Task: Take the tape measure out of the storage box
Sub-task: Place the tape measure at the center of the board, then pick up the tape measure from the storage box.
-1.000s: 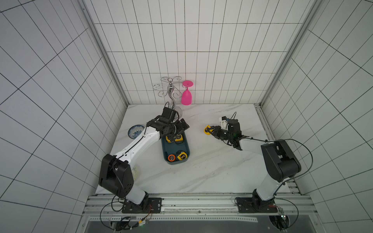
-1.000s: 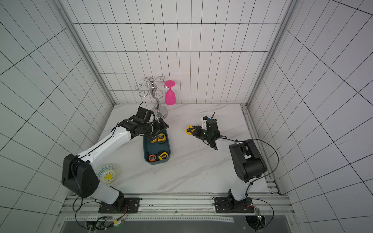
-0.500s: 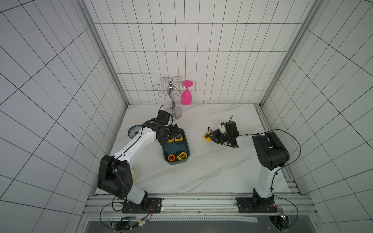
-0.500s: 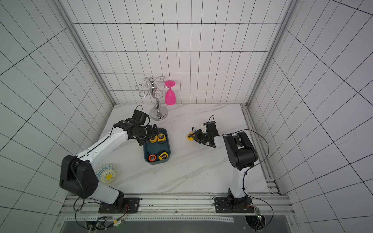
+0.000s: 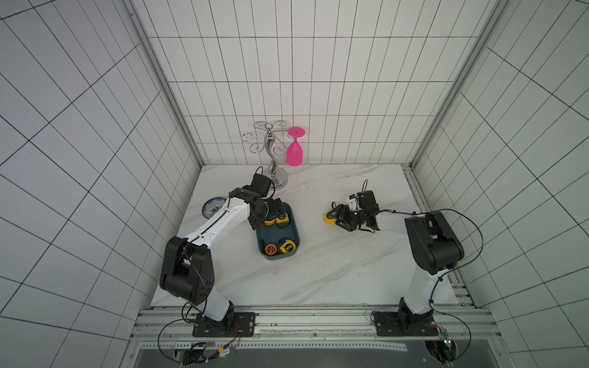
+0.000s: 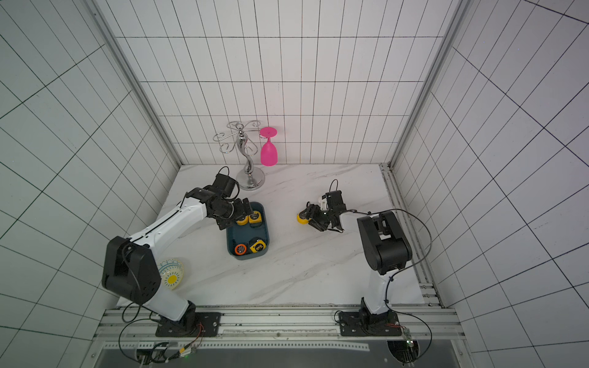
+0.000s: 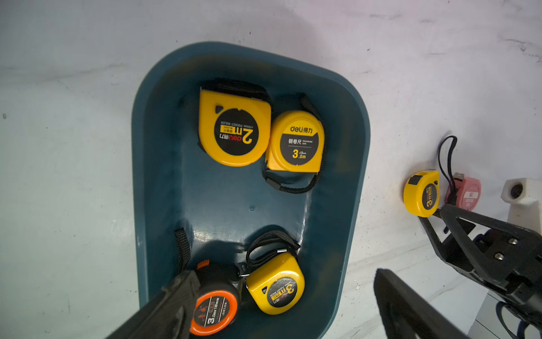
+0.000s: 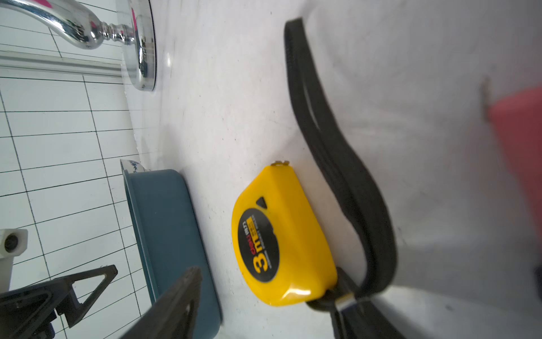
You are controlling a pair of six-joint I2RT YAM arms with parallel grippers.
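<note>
Marble (image 5: pixel 318 274) bears yellow tape measure (image 5: pixel 328 218), seemingly loose, at parted jaws of right tool (image 5: pixel 337 219).

You've got a chrome glass rack (image 5: pixel 272 159) standing at the back of the marble tabletop (image 5: pixel 334 264), close to the rear tiled wall (image 5: pixel 318 95). One pink wine glass (image 5: pixel 294 155) hangs from it upside down, foot up, on its right side. A blue-and-white patterned plate (image 5: pixel 211 206) lies flat by the left wall. In a top view you get a second dish (image 6: pixel 172 274) with a yellow sun pattern, front left, partly hidden. An aluminium rail (image 5: pixel 302 317) runs along the front edge.
</note>
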